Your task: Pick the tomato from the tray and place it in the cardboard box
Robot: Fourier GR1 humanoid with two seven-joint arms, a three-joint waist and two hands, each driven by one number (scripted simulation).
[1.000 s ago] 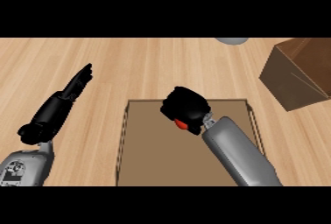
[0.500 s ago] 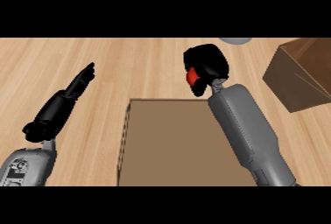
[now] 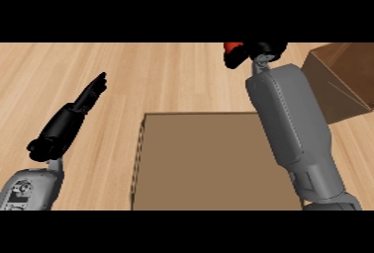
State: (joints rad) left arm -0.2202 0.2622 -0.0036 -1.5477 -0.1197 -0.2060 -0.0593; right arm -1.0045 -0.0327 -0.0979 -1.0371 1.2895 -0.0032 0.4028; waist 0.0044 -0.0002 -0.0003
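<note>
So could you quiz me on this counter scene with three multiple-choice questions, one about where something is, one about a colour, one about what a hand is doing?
1. Where is the cardboard box?
A. at the view's right edge, beyond the tray
B. at the view's left edge
C. on top of the tray

2. What colour is the tomato?
A. green
B. red
C. yellow

3. What is the right hand doing?
A. lying flat on the tray
B. resting open at the left edge
C. curled round the tomato, near the view's top

Answers:
1 A: the brown box sits at the right edge, past the tray's far corner.
2 B: a red patch shows between the black fingers.
3 C: the fingers wrap the tomato up by the top of the view, while the left hand rests open at the left.
</note>
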